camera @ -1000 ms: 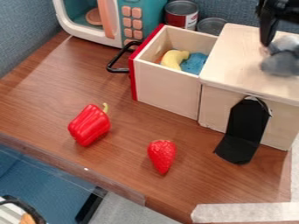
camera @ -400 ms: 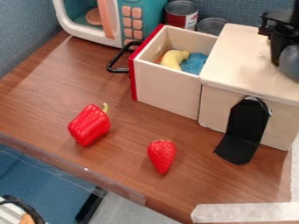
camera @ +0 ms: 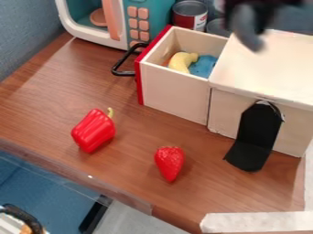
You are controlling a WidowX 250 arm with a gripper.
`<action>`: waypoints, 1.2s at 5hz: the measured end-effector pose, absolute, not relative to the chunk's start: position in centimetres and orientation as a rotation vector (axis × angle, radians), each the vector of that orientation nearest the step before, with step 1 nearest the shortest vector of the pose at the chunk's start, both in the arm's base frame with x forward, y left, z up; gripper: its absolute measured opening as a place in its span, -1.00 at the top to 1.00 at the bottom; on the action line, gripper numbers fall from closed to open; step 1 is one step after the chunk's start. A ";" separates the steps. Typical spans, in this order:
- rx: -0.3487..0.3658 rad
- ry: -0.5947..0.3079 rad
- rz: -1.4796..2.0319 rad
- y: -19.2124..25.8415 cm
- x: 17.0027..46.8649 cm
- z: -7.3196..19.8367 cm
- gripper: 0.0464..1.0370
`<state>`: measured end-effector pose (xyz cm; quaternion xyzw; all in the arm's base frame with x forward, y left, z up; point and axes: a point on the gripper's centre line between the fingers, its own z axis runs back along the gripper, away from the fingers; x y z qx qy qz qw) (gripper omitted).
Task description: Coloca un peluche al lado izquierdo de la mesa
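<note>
At the top right, above the wooden box's lid, hangs the black gripper, shut on a grey plush toy. The plush dangles in the air near the seam between the lid and the open drawer, blurred. Below and to the left lies the brown table, with its left side between the toy microwave and the front edge.
An open drawer with yellow and blue items juts from the wooden box. A red pepper and a strawberry lie on the table. Behind stand a microwave and a can.
From the right edge, the gripper has moved left and up with the grey plush, which has left its place over the lid's right part. The pepper, strawberry and drawer have stayed put.
</note>
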<state>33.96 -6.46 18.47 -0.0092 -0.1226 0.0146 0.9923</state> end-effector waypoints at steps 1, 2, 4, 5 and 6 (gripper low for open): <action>0.079 -0.203 0.082 -2.4 30.0 16.4 0.04; 0.129 -0.161 0.186 2.9 27.2 12.9 0.04; 0.005 -0.236 0.311 11.6 26.2 6.4 0.04; -0.030 -0.274 0.295 16.7 26.3 4.8 0.04; -0.063 -0.259 0.259 21.6 26.6 3.6 0.04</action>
